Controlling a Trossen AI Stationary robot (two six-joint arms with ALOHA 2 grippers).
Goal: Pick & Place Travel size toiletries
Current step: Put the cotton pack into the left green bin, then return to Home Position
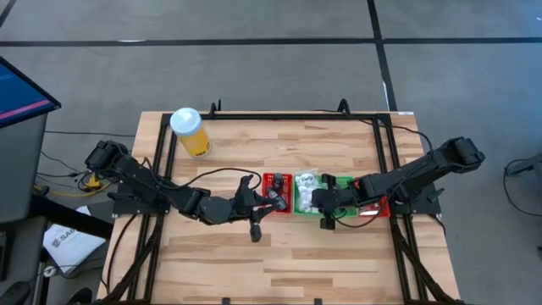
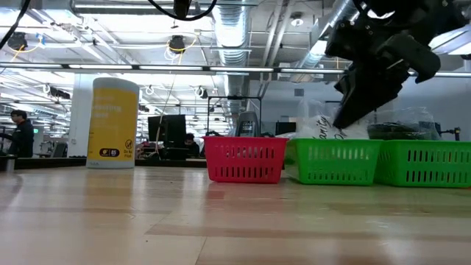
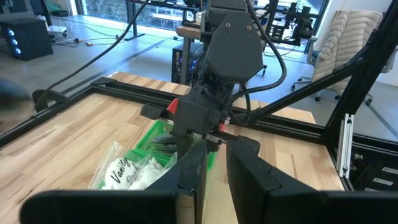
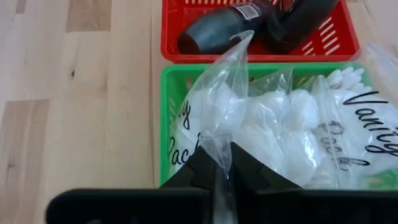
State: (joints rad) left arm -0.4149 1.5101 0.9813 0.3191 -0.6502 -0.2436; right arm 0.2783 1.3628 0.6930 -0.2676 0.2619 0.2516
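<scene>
Clear bag (image 4: 267, 118) lettering cut off at 3 o'clock edge, only partly readable in right wrist view. Dark items in red basket (image 4: 186, 53) cropped at 12 o'clock. Yellow cylinder (image 2: 112, 123) label print too small to read. Person (image 2: 20, 134) at 9 o'clock cut off by edge.

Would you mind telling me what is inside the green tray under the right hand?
The green tray holds clear bags of white cotton balls, one pinched by the right hand. Whatever lies beneath the bags is covered.
</scene>
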